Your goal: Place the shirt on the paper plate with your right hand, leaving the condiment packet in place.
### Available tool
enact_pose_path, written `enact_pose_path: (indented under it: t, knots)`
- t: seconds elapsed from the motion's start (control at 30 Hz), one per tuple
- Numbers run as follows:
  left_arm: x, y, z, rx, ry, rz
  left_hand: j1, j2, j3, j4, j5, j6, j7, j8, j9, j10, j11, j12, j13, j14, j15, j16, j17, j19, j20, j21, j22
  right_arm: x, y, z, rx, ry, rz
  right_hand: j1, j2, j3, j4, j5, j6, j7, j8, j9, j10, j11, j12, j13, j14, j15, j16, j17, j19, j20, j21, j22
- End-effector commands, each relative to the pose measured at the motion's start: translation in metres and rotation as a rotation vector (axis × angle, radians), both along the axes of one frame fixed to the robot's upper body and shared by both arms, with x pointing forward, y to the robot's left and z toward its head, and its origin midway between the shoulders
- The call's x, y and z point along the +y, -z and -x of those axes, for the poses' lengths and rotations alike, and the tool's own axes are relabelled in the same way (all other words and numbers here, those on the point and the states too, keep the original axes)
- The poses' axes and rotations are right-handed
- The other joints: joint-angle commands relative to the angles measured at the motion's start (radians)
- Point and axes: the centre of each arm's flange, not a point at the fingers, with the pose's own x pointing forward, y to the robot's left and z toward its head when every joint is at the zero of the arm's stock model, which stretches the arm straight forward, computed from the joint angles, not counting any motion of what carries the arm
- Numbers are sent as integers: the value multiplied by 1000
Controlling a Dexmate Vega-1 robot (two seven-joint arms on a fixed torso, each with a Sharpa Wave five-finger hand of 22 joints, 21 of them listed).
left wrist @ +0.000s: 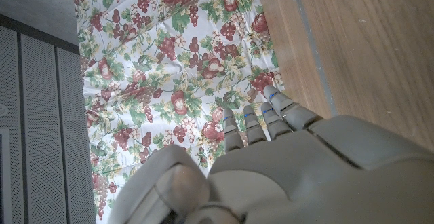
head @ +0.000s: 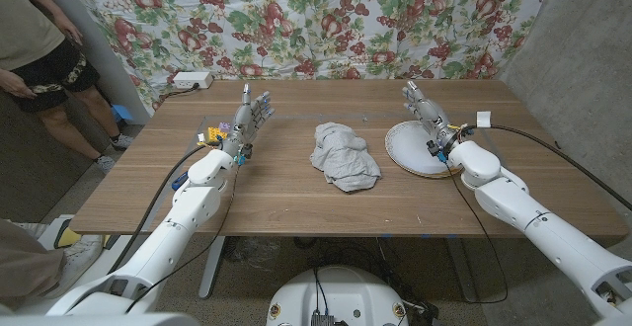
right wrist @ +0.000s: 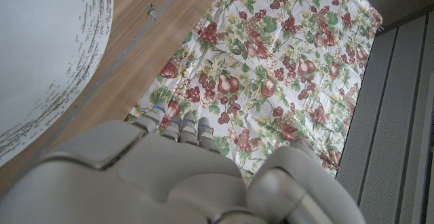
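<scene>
Right now the shirt (head: 344, 156) lies crumpled in the middle of the table (head: 276, 193), grey and pale, with no print or writing that I can read. It is not touched by any hand. The plate (head: 408, 152) is just beside it on the robot's right side, white with a worn rim, and it also shows in the right wrist view (right wrist: 47, 54). The right hand (head: 427, 111) stands over the far part of the plate, fingers straight and a little apart, holding nothing. The left hand (head: 247, 119) is raised on the other side of the shirt, fingers spread and upward, also with nothing in it. Just beside the left hand, toward the table's left edge, lies a small colourful thing (head: 214, 131), maybe the packet; it is too small to read any label. Behind the table hangs a cloth (head: 326, 20) with printed fruits and leaves. A person (head: 44, 59) stands at the far left, partly out of the picture
</scene>
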Motion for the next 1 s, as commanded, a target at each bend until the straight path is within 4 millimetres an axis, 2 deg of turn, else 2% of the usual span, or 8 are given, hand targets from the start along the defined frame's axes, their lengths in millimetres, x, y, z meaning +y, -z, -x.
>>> enact_pose_path:
  t: [0.03,0.27,0.3,0.33,0.47,0.5,0.8,1.0]
  knots:
    - [-1,1,-1,3,3,-1,8,5,-6,1,5,0,-1,-1,2,5,-2,2,4,3,-66,2,3,4,-51,7,1,-1,-11,14,-38,75,113,22,1,-2,-10,12,5,-5,8,4,6,-2,10,4,1,-4,6,3,0,1,4,2]
    - [-2,2,-3,5,4,-2,8,5,-5,1,5,1,-2,-1,2,6,0,3,4,2,-66,2,3,3,-51,7,1,-1,-13,17,-43,68,131,37,1,0,-19,20,8,-12,10,4,7,-6,11,4,3,-8,7,3,2,-1,5,2]
    - [-2,2,-3,7,4,-2,9,5,-5,1,5,1,-2,-1,2,6,-1,3,4,2,-67,2,3,3,-51,7,1,-1,-14,18,-42,66,142,42,0,1,-23,24,8,-17,10,4,6,-16,11,5,2,-10,6,3,1,0,5,2]
    - [-2,1,-4,7,5,-3,9,5,-5,1,5,1,-1,-1,2,7,0,3,4,2,-66,2,3,3,-51,7,1,0,-15,19,-45,67,158,55,-1,2,-32,34,10,-27,10,4,8,-49,13,5,3,-10,6,3,1,0,6,2]
    - [-1,-1,-5,4,2,-1,9,5,-5,2,5,3,2,0,2,9,0,4,4,-1,-65,2,3,2,-51,7,1,1,-22,22,-54,74,204,62,0,3,-36,39,8,-36,9,4,9,-51,13,5,-4,-16,4,3,-7,13,3,2]
    - [-2,-1,-5,4,2,0,9,5,-5,2,5,4,2,0,2,10,-1,4,4,-1,-65,1,3,2,-51,7,1,2,-23,23,-57,78,220,68,1,4,-39,44,6,-38,8,5,8,-70,13,5,-6,-17,4,3,-9,14,3,3]
    - [-6,3,-7,15,14,7,9,5,-5,2,5,7,2,1,2,19,-4,7,4,-1,-66,2,3,1,-52,7,1,7,-33,27,-72,90,300,89,4,8,-51,56,6,-47,8,5,0,-77,11,5,-13,-3,3,3,-14,24,3,2]
    - [-7,2,-7,11,11,2,9,6,-5,2,4,8,2,1,2,21,-6,8,4,-1,-66,2,3,1,-51,7,1,9,-41,31,-87,104,362,97,5,10,-56,62,7,-51,9,5,-1,-77,11,5,-18,-9,2,3,-17,24,2,2]
